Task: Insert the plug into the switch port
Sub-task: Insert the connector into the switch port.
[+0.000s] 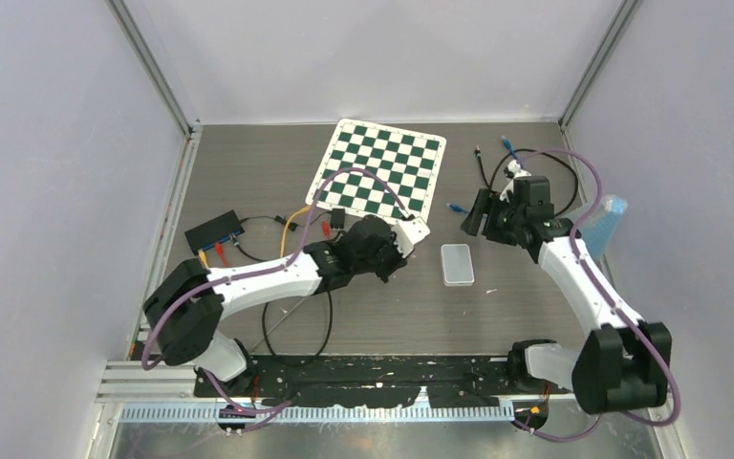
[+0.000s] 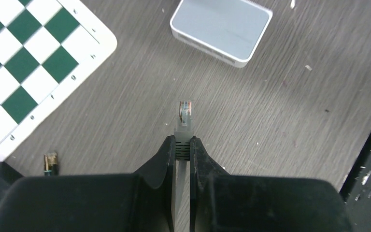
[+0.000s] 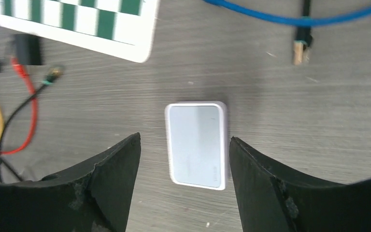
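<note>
The grey plug [image 2: 184, 113] sticks out ahead of my left gripper [image 2: 183, 141], which is shut on its ribbed boot, with the grey cable running back between the fingers. The white switch [image 2: 221, 30] lies flat on the table ahead and to the right of the plug, apart from it. In the top view my left gripper [image 1: 407, 247] is just left of the switch [image 1: 458, 264]. My right gripper [image 3: 184, 138] hangs open above the switch [image 3: 195, 144], which shows between its fingertips. My right gripper [image 1: 475, 218] is above the switch's far end. The switch ports are not visible.
A green-and-white chessboard [image 1: 382, 167] lies at the back centre. A black box [image 1: 214, 230] with red and yellow wires sits at the left. Blue and black cables [image 1: 521, 158] lie at the back right, and a loose connector [image 3: 299, 50] lies near the switch.
</note>
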{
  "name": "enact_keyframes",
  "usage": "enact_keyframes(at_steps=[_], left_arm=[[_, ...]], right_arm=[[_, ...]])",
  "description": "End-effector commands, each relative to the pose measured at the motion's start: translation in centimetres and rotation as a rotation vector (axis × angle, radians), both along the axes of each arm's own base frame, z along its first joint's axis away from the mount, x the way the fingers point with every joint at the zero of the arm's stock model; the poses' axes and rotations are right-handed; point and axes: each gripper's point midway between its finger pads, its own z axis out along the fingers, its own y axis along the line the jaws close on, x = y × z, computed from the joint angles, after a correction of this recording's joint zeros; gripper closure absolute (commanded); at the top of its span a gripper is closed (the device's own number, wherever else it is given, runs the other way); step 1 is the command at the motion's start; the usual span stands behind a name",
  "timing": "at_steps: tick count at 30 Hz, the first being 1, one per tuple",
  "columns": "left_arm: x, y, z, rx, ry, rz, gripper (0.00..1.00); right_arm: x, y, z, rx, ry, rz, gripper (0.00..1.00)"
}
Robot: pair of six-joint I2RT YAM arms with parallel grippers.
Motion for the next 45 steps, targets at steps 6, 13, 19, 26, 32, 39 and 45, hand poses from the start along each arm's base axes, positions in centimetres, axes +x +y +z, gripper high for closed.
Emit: enact_keyframes(at_steps=[6,13,19,26,32,39,45], left_arm=[[1.5,-0.7,-2.7,0.084,-0.060,0.114,1.00],[2.3,0.0,-4.6,0.178,-0.126,0.108,1.00],[1.6,-0.1,-6.1,0.197,-0.083,0.078,1.00],[0.8,-0.2,-6.6,0.172,-0.046,0.067,1.00],[-0.1,-1.1,-7.0,0.131,0.015,0.054,1.00],[-0.7,-1.9,-7.3,0.086,0.067,0.081,1.00],[-1.4,-2.1,-7.9,0.064,0.113,0.105,1.00]], right_arm=[[2.4,-1.4,-6.1,-0.029,0.150,0.021,0.31],[3.6,-0.7,-8.5,-0.030,0.178,0.122,0.39],[3.3,1.4,-9.5,0.043,0.167,0.271,0.43],[2.4,4.6,-9.3,0.132,0.155,0.393,0.51],[1.5,5.4,-9.4,0.146,0.207,0.367,0.50],[1.5,2.0,-9.1,0.002,0.237,0.205,0.35],[-0.1,2.3,-10.5,0.040,0.301,0.192,0.41]])
